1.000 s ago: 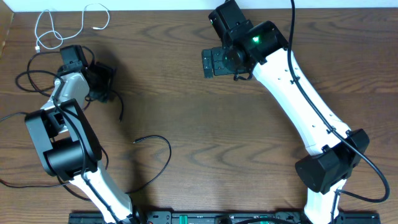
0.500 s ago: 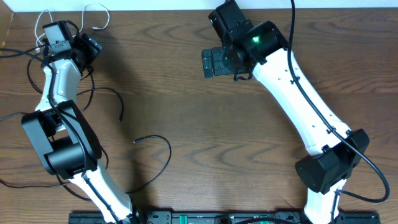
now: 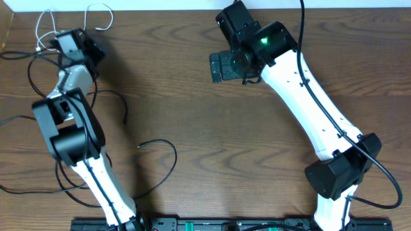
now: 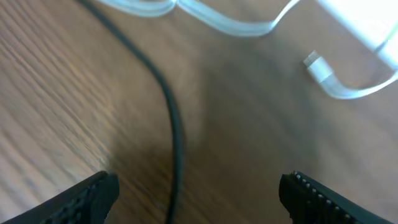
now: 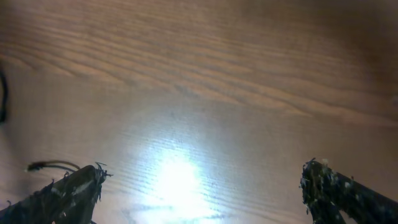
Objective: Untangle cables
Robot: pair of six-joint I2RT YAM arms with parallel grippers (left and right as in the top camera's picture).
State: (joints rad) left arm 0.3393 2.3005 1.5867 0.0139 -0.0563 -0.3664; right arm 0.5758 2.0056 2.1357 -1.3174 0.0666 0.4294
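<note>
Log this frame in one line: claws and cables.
left claw: open, above black cable, holding nothing | right claw: open, empty, above table | white cable: loose loops just beyond left claw

No text, label, brand, number or sign is legible, neither in the overhead view nor in either wrist view.
</note>
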